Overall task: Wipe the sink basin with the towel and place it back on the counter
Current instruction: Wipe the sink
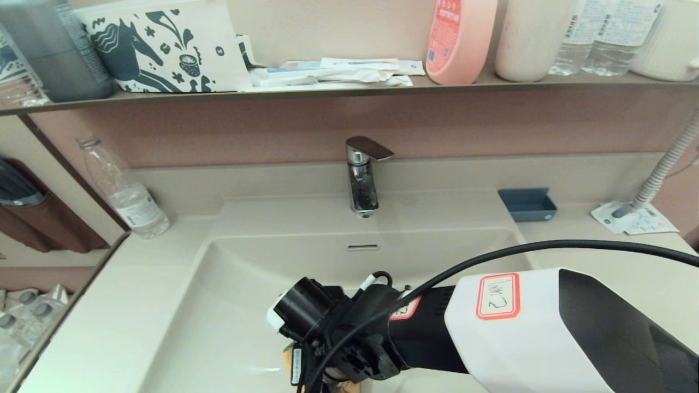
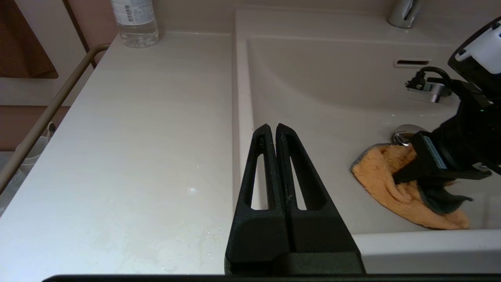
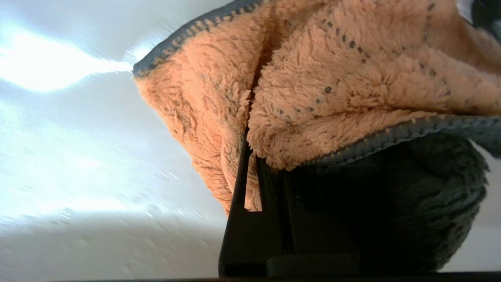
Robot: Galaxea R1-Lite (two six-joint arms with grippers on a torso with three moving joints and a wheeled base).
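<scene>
The glossy beige sink basin (image 1: 246, 305) has a chrome faucet (image 1: 363, 174) and an overflow slot (image 1: 362, 247). My right arm reaches down into it. In the left wrist view the right gripper (image 2: 403, 174) is shut on the orange-tan towel (image 2: 391, 188), which rests crumpled on the basin floor (image 2: 332, 98) just beside the round drain plug (image 2: 405, 133). Up close, the fuzzy towel (image 3: 332, 78) with its dark grey edge drapes over the right gripper (image 3: 250, 145) and hides its tips. My left gripper (image 2: 273, 127) is shut and empty over the counter (image 2: 137, 137) at the basin's left rim.
A clear water bottle (image 1: 128, 194) stands at the counter's back left. On the right counter lie a blue tray (image 1: 527, 203) and a white leaflet (image 1: 633, 218) under a hose. The brown shelf (image 1: 327, 90) above carries bottles and packets.
</scene>
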